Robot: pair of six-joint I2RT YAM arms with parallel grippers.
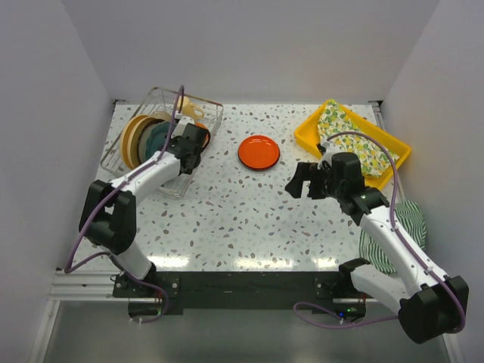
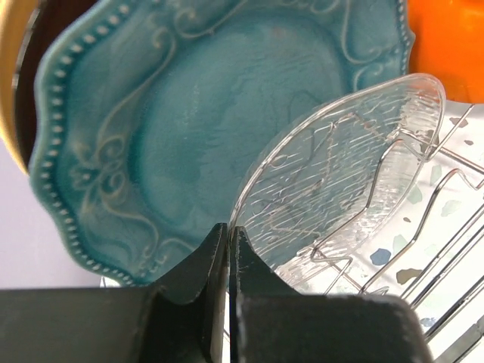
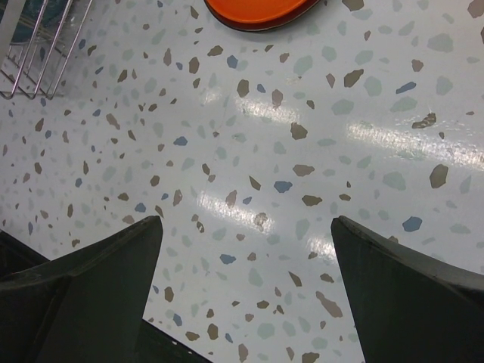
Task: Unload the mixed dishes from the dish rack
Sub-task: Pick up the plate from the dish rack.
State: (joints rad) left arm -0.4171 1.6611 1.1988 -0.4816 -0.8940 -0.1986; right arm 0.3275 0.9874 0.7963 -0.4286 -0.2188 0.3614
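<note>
Top view: silvery wire dish rack far left on speckled surface, left end effector inside rack, round orange plate flat mid-surface, left wrist: end effector clamped on rim of clear ribbed plate, teal embossed plate upright behind, right wrist: right end effector wide open, empty

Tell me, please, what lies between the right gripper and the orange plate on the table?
Nothing. Only bare speckled table separates the right gripper and the orange plate, shown plainly in the right wrist view.

Bright, even overhead light; glare streaks on table; left-wrist foreground soft
</note>
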